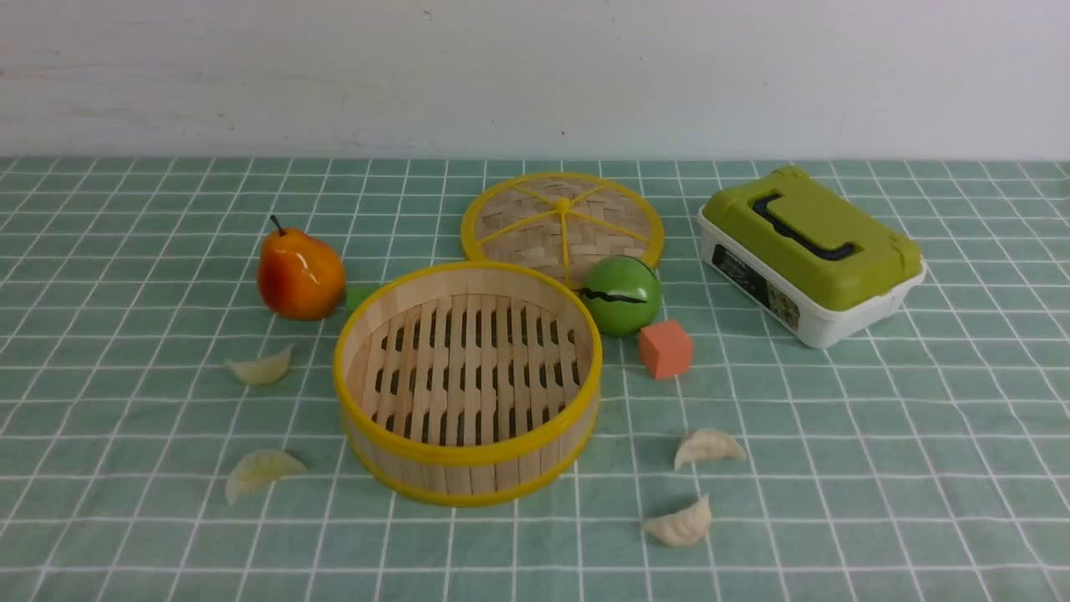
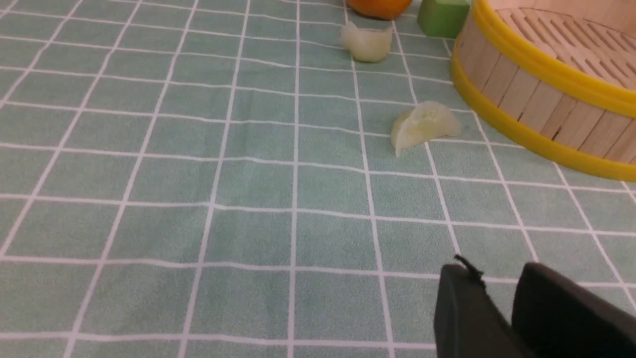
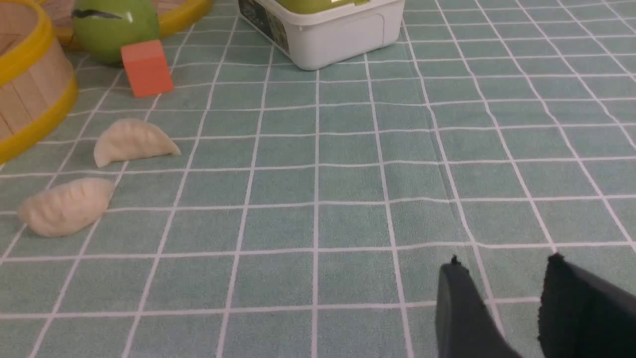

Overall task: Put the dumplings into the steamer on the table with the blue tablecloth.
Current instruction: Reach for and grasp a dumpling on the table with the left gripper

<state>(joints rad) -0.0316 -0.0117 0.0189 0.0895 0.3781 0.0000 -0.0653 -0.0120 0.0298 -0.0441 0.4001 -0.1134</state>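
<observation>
The round bamboo steamer (image 1: 468, 456) stands with nothing in it at the middle of the table, on the blue tablecloth (image 1: 878, 468). Two dumplings (image 1: 262, 368) (image 1: 261, 470) lie left of it and two (image 1: 708, 446) (image 1: 679, 525) lie to its front right. Neither gripper shows in the front view. In the left wrist view my left gripper (image 2: 497, 278) hovers over bare cloth, slightly open and holding nothing, short of a dumpling (image 2: 425, 127) and the steamer wall (image 2: 521, 99). My right gripper (image 3: 504, 268) is open wider over cloth, with two dumplings (image 3: 133, 140) (image 3: 67, 206) well off to one side.
A pear (image 1: 299, 272) and a small green block (image 1: 361, 295) sit behind the steamer on the left. The flat woven lid (image 1: 562, 219), a green ball (image 1: 621, 295) and an orange cube (image 1: 665, 349) lie behind it on the right. A green-lidded box (image 1: 809, 251) stands far right.
</observation>
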